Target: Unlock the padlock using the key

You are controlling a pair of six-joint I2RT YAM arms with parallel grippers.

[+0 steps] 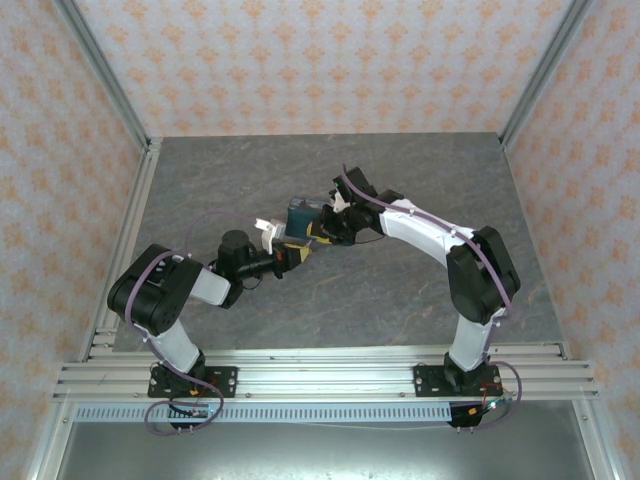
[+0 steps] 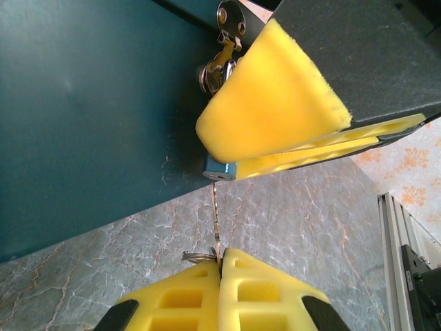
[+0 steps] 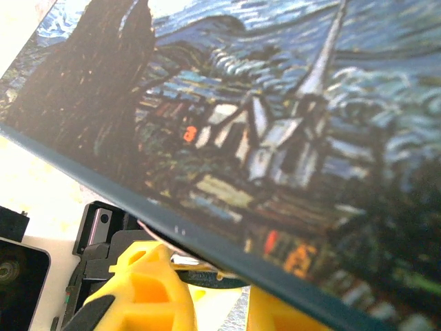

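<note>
Yellow left gripper (image 2: 220, 265) is clamped on key (image 2: 216, 221), seated in mid-frame padlock (image 2: 220, 169) pinched by right gripper (image 2: 224, 160); a twist is judged due next.

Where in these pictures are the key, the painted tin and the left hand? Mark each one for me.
key (image 2: 216, 214), left wrist view, on the thin blade.
painted tin (image 3: 275, 124), right wrist view, on the painted face.
left hand (image 2: 220, 265), left wrist view, between its yellow fingertips, which pinch the key.
</note>
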